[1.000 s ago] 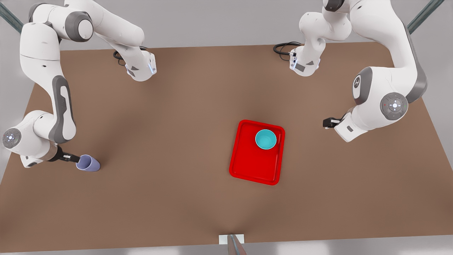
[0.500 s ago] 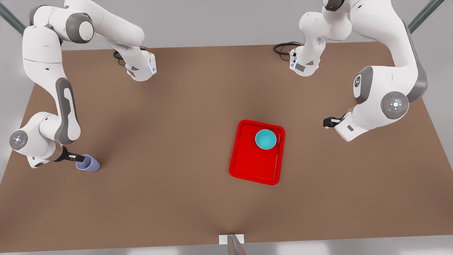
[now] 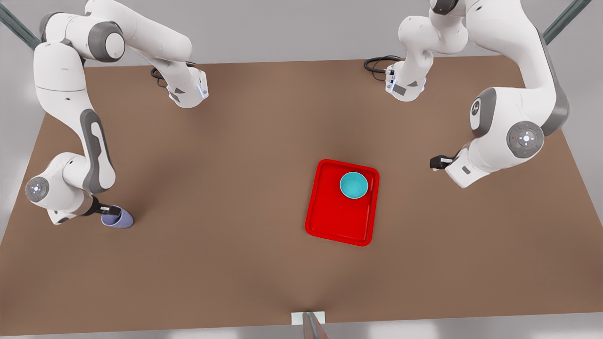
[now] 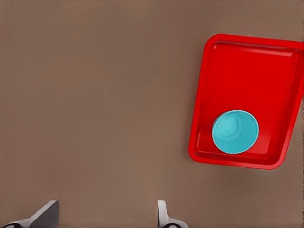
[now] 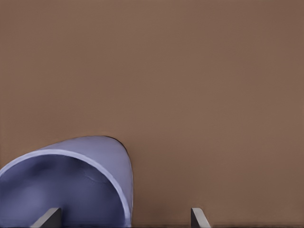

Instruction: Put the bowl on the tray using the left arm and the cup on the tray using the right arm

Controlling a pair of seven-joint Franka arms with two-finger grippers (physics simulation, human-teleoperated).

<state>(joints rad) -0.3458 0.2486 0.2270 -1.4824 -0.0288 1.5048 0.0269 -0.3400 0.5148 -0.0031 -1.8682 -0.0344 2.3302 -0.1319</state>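
Observation:
The turquoise bowl (image 3: 354,185) stands inside the red tray (image 3: 337,221), in the corner nearest the front view's right. The left wrist view has the bowl (image 4: 235,132) and tray (image 4: 247,71) well ahead of my left gripper (image 4: 105,221), which is open and holds nothing. In the front view my left gripper (image 3: 435,163) hangs off the tray's right side. The lavender cup (image 3: 120,220) sits on the table at the front view's left. My right gripper (image 3: 107,209) is open at its rim, and the cup (image 5: 76,175) lies partly between the fingers.
Both arm bases (image 3: 188,89) (image 3: 405,84) stand at the table's back edge, each with a black cable (image 3: 379,63) beside it. A small white bracket (image 3: 308,318) sits at the front edge. Bare brown table (image 3: 226,188) lies between cup and tray.
My right arm has swung in and come down closer over the cup's rim. The cup, bowl, tray and left arm have not moved.

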